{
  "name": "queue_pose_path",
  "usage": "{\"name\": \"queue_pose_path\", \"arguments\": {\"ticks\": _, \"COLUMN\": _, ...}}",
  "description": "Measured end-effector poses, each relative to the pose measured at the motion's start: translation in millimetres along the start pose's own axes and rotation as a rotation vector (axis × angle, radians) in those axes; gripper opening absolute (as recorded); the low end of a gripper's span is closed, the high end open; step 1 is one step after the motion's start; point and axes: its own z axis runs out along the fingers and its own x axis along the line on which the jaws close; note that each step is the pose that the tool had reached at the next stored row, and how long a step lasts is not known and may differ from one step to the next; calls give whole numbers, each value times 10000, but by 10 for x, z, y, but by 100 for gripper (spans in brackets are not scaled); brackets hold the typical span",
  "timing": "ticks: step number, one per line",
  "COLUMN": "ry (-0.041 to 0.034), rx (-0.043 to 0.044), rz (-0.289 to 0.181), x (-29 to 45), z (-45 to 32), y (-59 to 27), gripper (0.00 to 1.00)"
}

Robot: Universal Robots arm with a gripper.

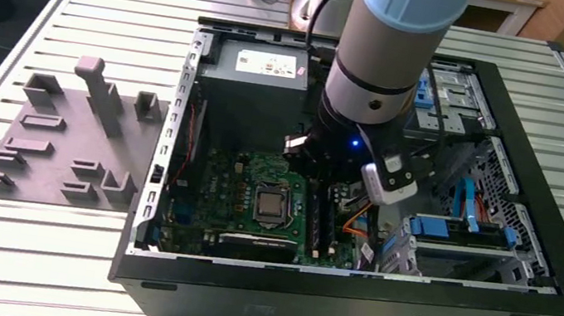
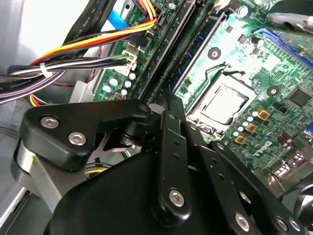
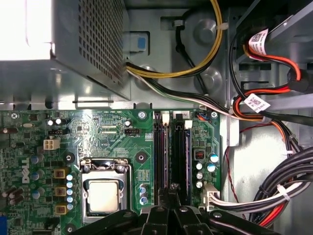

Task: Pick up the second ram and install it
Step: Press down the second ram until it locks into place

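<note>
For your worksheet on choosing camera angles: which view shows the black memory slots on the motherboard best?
The first wrist view: the memory slots run straight and mostly unobstructed beside the processor socket. The second wrist view shows them slanted behind the gripper; the exterior view shows them partly hidden by the arm.

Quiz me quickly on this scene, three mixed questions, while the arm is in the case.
1. In the exterior view, on which side of the open black computer case does the grey plastic holder tray lie?
2. In the first wrist view, the gripper is nearest to: A) the long black memory slots; B) the yellow cable bundle; C) the perforated grey power supply box.
3. True or false: a square silver processor sits in the socket of the large green motherboard.

Key: 1, the exterior view's left. 2, A. 3, true.
</note>
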Motion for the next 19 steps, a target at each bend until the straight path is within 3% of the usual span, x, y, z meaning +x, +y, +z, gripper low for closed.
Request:
{"name": "queue_pose_path", "arguments": {"ticks": 8, "ry": 4, "rx": 6, "rz": 0, "x": -2, "z": 97, "y": -1, "gripper": 11}}
{"name": "queue_pose_path", "arguments": {"ticks": 12, "ry": 18, "rx": 56, "rz": 1, "x": -4, "z": 115, "y": 2, "gripper": 11}}
{"name": "queue_pose_path", "arguments": {"ticks": 14, "ry": 15, "rx": 48, "rz": 1, "x": -4, "z": 100, "y": 3, "gripper": 11}}
{"name": "queue_pose_path", "arguments": {"ticks": 16, "ry": -8, "rx": -26, "rz": 0, "x": -4, "z": 68, "y": 4, "gripper": 11}}
{"name": "queue_pose_path", "arguments": {"ticks": 19, "ry": 0, "rx": -4, "rz": 0, "x": -1, "z": -59, "y": 1, "gripper": 11}}
